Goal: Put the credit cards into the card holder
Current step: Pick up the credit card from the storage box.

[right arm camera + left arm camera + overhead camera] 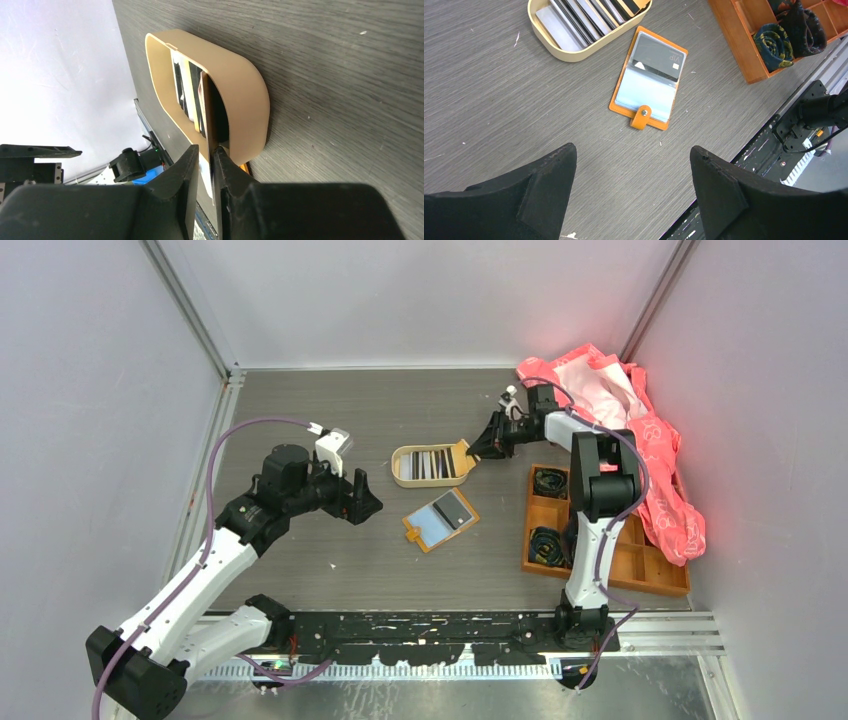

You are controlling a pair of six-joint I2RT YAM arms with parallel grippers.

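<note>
**A:** Grey wood-grain surface [300,570], pale walls on three sides. What's over on the left?

**B:** The left arm [215,560], out toward the left edge. The left jaws stand wide apart over bare surface, with nothing between them.

**A:** And the card holder?

**B:** The card holder [440,520] lies open and flat near the middle of the surface. It has a dark card [658,56] in one half and its snap tab [641,116] toward the near edge. Just behind it, not touching, sits an oval beige tin [428,483] with cards [432,463] standing on edge in a row.

**A:** Further right?

**B:** The right arm [600,480] reaches to the tin's right end. The right jaws are nearly closed on the end card [209,115], which stands in the tin. The wrist view is tight, so I'd say pinched, but I can't tell whether it's lifted. Along the right edge is an orange wooden tray [650,570] holding dark rolled items [547,545]. Pink cloth [660,450] lies toward the far right corner.
</note>
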